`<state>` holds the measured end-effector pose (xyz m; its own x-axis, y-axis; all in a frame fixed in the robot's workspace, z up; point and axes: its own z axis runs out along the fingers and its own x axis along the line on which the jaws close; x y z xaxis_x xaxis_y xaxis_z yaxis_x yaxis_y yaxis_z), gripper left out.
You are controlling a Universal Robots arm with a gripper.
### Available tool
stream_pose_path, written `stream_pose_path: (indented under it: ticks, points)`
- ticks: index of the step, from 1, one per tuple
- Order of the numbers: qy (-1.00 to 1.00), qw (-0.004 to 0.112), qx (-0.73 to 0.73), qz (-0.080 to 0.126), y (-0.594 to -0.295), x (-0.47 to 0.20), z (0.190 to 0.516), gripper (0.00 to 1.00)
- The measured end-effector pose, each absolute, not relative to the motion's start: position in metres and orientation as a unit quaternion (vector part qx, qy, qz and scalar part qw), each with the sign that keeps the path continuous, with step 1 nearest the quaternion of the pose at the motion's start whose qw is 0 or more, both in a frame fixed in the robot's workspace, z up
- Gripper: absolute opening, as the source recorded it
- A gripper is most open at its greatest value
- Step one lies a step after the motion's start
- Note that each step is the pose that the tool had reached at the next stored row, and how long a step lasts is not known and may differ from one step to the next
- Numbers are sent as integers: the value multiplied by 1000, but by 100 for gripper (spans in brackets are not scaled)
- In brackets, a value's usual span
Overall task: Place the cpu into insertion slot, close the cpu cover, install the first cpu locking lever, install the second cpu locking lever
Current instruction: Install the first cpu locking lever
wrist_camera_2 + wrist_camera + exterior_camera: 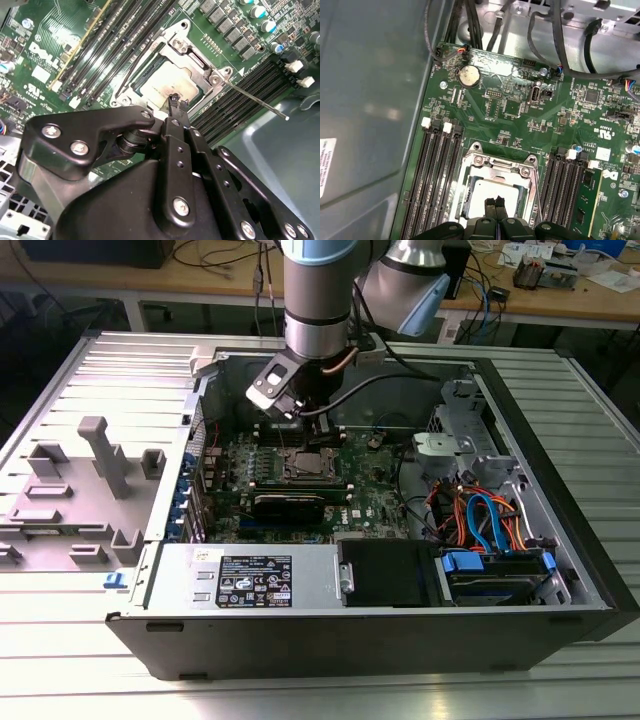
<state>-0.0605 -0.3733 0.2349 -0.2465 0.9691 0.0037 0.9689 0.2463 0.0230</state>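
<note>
With its slim fingertips pinched together on nothing, the black two-fingered gripper (495, 205) is hovering just above the small, flat, silver-grey square cpu (167, 85), which is sitting in the dark metal-rimmed insertion slot (149, 64) under the thin silvery cpu cover frame (194, 54), and is probably light, rigid and fragile, so best held by its edges.

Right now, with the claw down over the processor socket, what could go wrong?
1. The claw has its tips closed together directly over the cpu, inside the cpu cover. Pushing further down could scratch or overload the chip.
2. A thin locking lever sticks out unlatched over the memory slots. A sideways move might snag or bend it.
</note>
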Motion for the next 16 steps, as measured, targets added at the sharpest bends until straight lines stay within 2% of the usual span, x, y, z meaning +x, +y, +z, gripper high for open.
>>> stream_pose_path:
  ticks: [16]
  points:
    - [860,3,510,12,-373,-61,241,11]
